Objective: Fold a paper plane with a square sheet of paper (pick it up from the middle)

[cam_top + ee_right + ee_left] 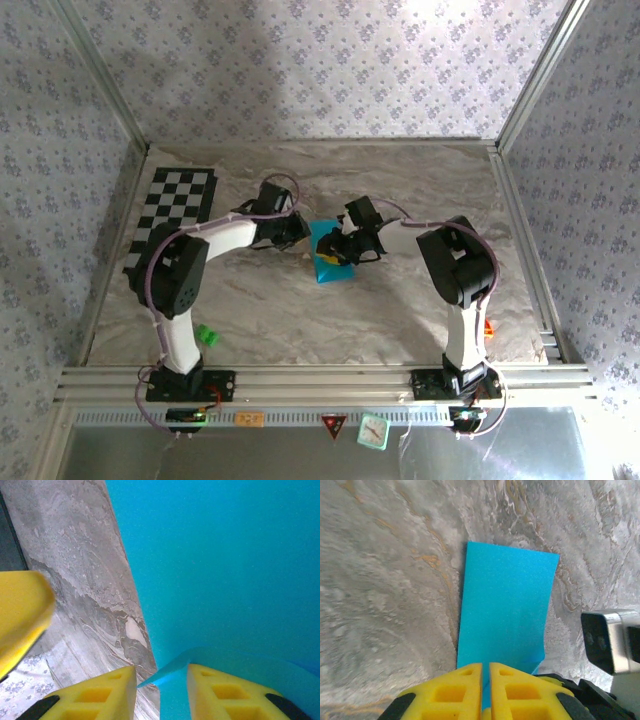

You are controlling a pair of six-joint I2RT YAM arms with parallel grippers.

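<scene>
Now the paper (pixel 507 610) lies near the middle of the table (pixel 420 190), well clear of every edge, a partly curled rectangle between both claws. The left claw (pixel 485 666) is all but closed, with nothing pinched in the slit. The right claw (pixel 161 672) stands partly open around a lifted, curling edge and grips nothing. To crease well, I judge, get a left pinch as anchor and press that flap flat, edges aligned.
</scene>
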